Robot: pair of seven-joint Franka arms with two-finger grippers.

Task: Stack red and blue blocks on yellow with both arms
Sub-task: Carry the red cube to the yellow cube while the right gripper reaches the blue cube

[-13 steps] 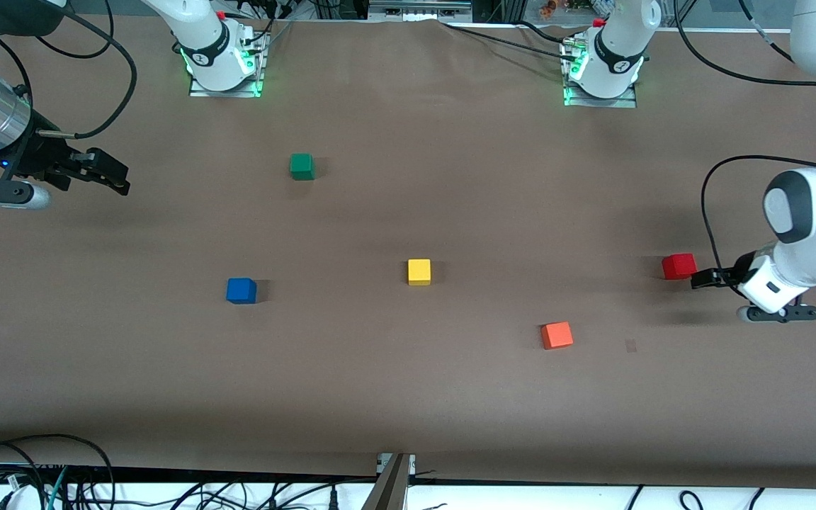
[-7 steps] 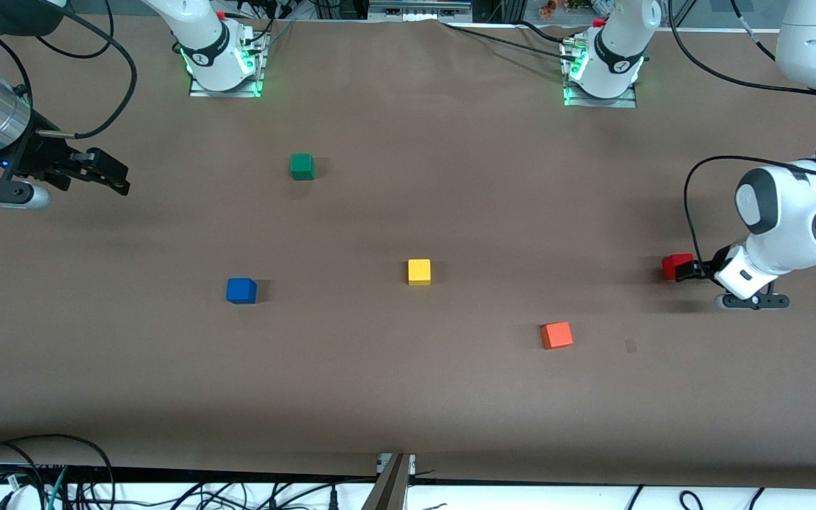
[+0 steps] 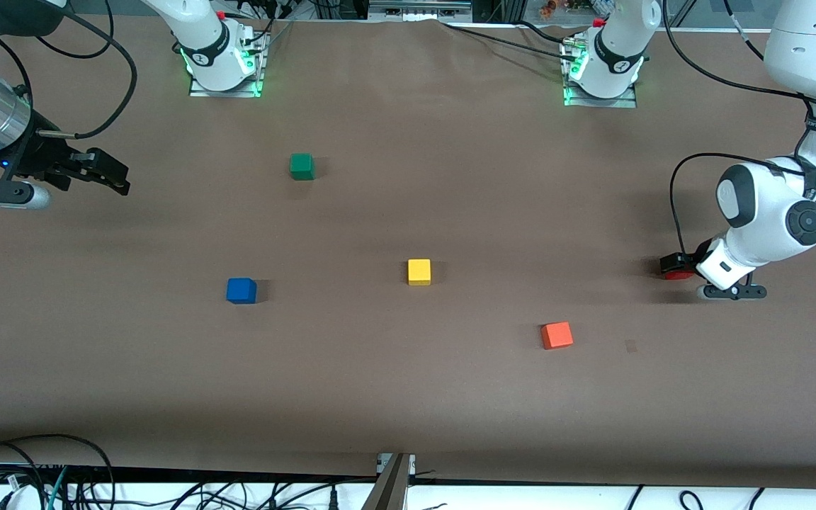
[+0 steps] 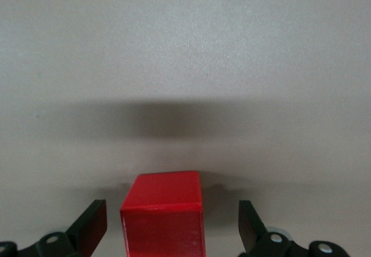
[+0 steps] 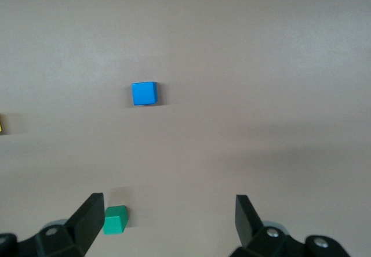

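Note:
The red block sits on the table near the left arm's end, mostly covered by my left gripper. In the left wrist view the red block stands between the open fingers, with a gap on each side and no contact. The blue block and the yellow cube rest apart on the table. My right gripper is open and empty, hovering at the right arm's end. The right wrist view shows the blue block ahead of the right gripper.
An orange cube lies nearer to the front camera than the yellow cube, toward the left arm's end. A green cube lies farther from the camera; it also shows in the right wrist view. Cables run along the table's front edge.
My left gripper has moved over the red block and come down, so its open fingers now straddle it. The right arm has not moved.

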